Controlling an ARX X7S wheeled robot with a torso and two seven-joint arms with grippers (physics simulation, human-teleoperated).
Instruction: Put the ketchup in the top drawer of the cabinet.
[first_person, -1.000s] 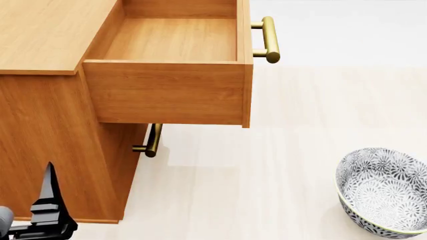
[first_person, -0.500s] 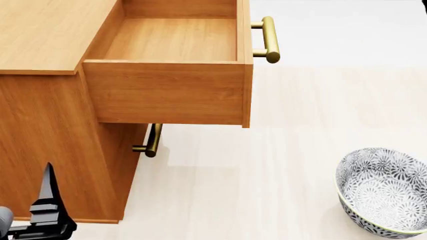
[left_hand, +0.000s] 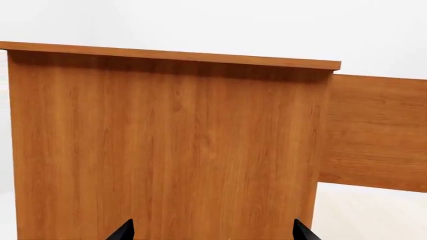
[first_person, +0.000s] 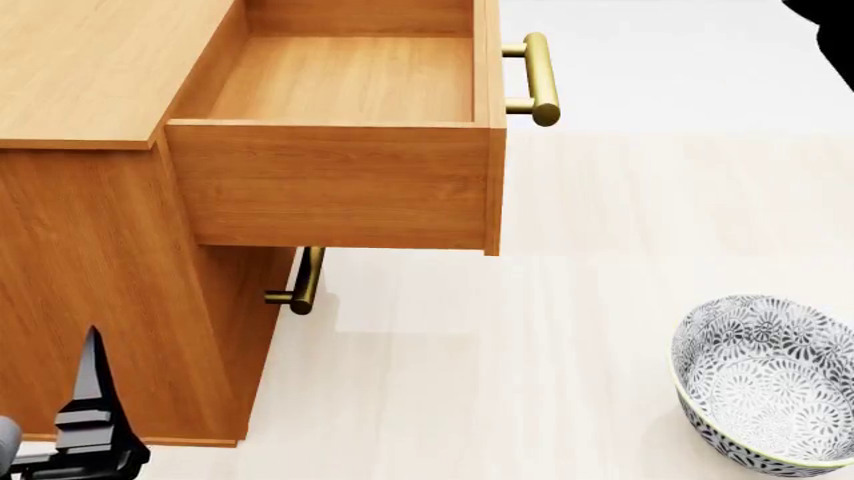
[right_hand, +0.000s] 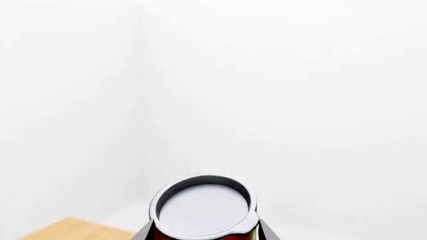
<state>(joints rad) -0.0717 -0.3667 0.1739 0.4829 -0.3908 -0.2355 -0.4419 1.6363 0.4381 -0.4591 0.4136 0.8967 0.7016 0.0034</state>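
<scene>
Beside the cabinet (first_person: 94, 250), the top drawer (first_person: 347, 90) stands pulled out.
Right gripper (right_hand: 203, 235) clamps the ketchup (right_hand: 203, 207); left gripper (left_hand: 210, 232) spread wide, holding nothing, facing the cabinet's side.

Cabinet (first_person: 94, 250): orange-brown wood grain. Top drawer (first_person: 334, 180): same wood, brass bar handle (first_person: 537, 78). Bowl (first_person: 767, 380): grey-white floral ptn. Ketchup (right_hand: 203, 207): silver top, red label at edge. Left gripper (first_person: 91, 420): black/grey. Floor (first_person: 534, 340): pale cream.

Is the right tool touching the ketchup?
Touching: the right wrist view shows the ketchup wedged between the right tool's dark fingers, no gap visible.
</scene>
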